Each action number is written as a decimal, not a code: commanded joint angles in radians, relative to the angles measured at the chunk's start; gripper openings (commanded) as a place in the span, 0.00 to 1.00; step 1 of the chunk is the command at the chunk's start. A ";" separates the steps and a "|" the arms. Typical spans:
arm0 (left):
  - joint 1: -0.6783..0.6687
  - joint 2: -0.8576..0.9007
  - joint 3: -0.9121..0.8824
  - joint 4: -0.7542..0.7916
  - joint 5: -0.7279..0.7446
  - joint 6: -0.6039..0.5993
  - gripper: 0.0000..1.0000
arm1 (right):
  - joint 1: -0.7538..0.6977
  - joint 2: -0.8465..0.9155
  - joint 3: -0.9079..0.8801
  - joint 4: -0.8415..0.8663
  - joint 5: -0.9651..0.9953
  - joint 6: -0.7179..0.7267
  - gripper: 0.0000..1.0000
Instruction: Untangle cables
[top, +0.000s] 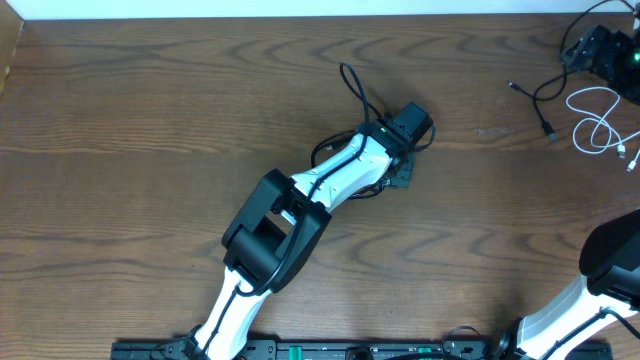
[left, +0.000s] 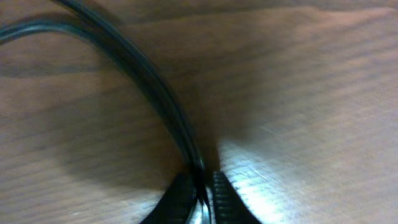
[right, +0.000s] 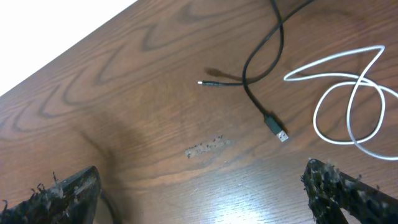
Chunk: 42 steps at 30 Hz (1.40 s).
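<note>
The left gripper (left: 200, 182) pinches the black cable (left: 146, 78) tight; the right gripper (right: 205, 196) gapes wide, empty, white cable (right: 315, 117) at 2 o'clock.

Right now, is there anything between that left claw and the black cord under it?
Nothing visible stands between them. The left gripper is shut on the black cable, which runs straight into its closed fingertips in the wrist view, with only bare table around it.
</note>
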 joint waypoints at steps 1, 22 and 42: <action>0.001 0.037 -0.012 -0.008 -0.088 -0.028 0.07 | 0.015 0.002 -0.005 -0.010 -0.103 -0.011 0.99; 0.477 -0.645 -0.010 0.279 0.695 -0.306 0.08 | 0.518 0.002 -0.006 0.113 -0.501 -0.077 0.93; 0.504 -0.645 -0.010 0.417 0.647 -0.661 0.08 | 0.708 0.002 -0.006 0.465 -0.772 -0.200 0.41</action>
